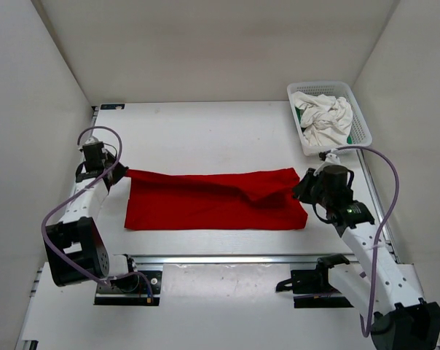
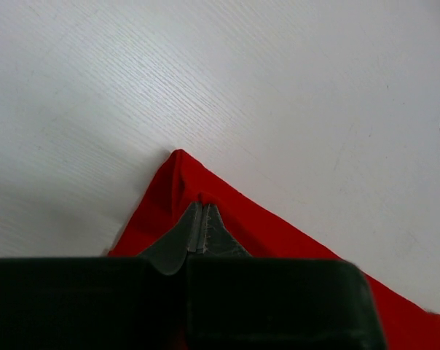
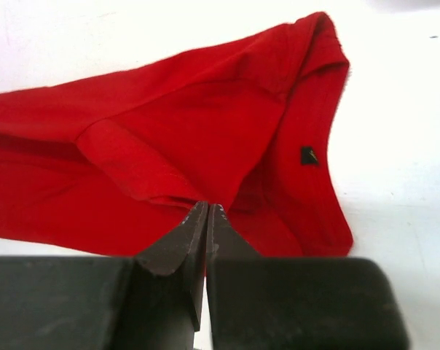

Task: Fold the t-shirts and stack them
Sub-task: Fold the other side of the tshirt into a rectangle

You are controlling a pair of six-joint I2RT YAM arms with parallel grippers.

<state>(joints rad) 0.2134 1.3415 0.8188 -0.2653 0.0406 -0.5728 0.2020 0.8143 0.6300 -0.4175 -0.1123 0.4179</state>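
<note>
The bright red short-sleeved cloth t-shirt (image 1: 213,200) is lying flat across the middle of the white wood-grain table (image 1: 205,131), spread as a wide band running from left to right between the two arms. The left arm's black two-finger gripper (image 1: 122,172) is reaching in from the left edge and pinching the shirt's far left corner; in the left wrist view its jaws are pressing fully together on the pointed red corner (image 2: 178,164), and the gripper tip (image 2: 203,208) is sitting right on the cloth. The right arm's black two-finger gripper (image 1: 301,188) is leaning over the shirt's right end, and in the right wrist view its jaws (image 3: 207,209) are likewise clamping tight on a raised fold of red fabric (image 3: 169,146), which is lifting into a soft ridge toward the fingertips. A small dark label (image 3: 308,155) is showing inside the open hem beside that fold. At the far right corner of the table, well apart from the red shirt, a white plastic mesh basket (image 1: 361,120) is holding a crumpled white cloth t-shirt (image 1: 323,117), and a bit of green cloth t-shirt (image 1: 349,138) is peeking out beneath it.
</note>
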